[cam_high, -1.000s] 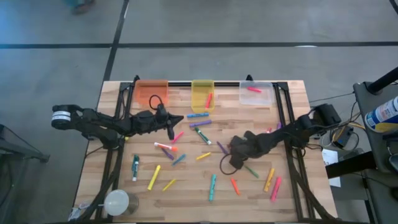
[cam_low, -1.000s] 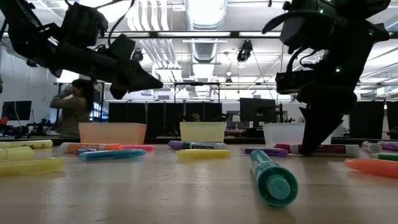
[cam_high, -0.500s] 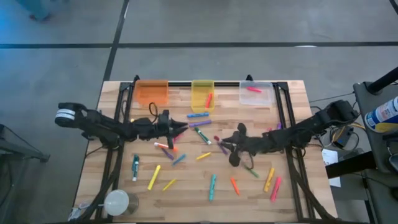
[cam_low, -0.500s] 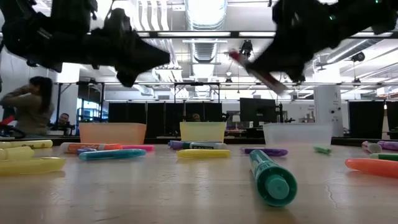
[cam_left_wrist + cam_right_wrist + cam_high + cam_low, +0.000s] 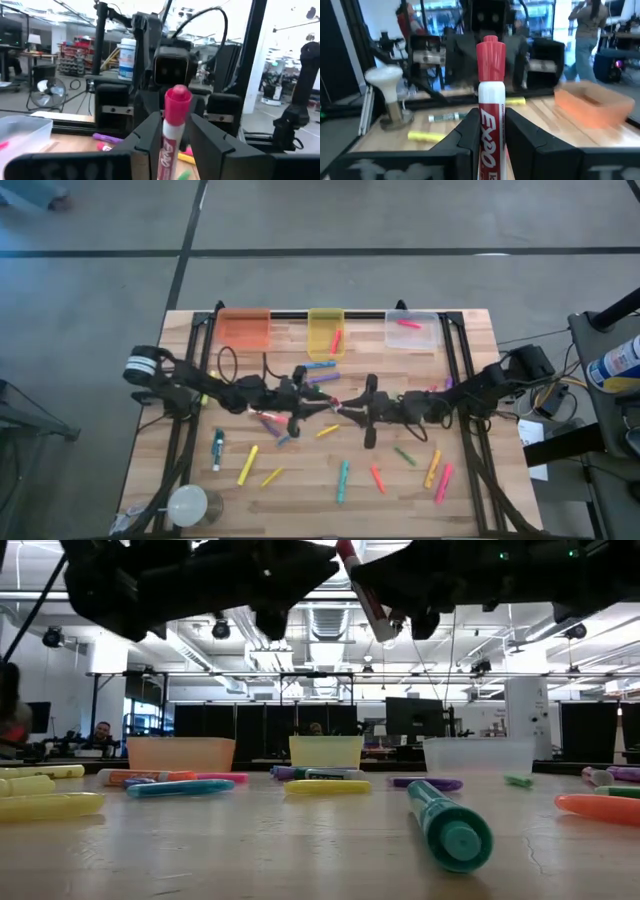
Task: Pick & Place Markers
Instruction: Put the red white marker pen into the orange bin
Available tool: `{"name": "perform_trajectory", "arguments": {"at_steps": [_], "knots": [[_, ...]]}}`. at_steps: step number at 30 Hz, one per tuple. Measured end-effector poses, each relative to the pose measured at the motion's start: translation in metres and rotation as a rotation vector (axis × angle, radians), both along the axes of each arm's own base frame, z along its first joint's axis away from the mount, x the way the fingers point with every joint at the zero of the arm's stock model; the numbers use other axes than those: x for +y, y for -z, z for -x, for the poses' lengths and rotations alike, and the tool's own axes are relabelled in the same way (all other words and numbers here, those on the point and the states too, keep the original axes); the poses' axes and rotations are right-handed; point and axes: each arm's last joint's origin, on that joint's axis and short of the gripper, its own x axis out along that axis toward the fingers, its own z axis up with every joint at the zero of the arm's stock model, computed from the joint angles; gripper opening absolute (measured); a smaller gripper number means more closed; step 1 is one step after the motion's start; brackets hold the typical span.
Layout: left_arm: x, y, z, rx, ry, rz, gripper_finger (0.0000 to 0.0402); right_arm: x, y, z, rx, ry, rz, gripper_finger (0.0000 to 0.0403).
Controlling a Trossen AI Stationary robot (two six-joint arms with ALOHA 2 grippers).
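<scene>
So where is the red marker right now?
In the high view the red marker is held above mid-table by the right pincer, directly facing the left pincer, which is open; the right wrist view shows it gripped upright.

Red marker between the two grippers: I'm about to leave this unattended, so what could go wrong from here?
1. The right gripper holds the marker above the table, while the left gripper has its jaws open around it. If the right one releases too soon, the marker drops among the loose markers.
2. The grippers are nearly tip to tip, so any advance could knock them together.
</scene>
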Motion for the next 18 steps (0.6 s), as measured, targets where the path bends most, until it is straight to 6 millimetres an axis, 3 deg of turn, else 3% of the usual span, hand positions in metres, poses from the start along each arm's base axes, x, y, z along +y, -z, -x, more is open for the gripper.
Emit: {"name": "perform_trajectory", "arguments": {"at_steps": [13,18], "knots": [[-0.01,-0.01,-0.015,-0.031,0.076,-0.08,0.0096,0.004,-0.003,-0.01,-0.015,-0.047,0.022,0.0066],[-0.011,-0.014,-0.017,-0.042,0.079,-0.108,0.0068,0.004,-0.002,-0.011,-0.011,-0.05,0.031,0.0066]]}}
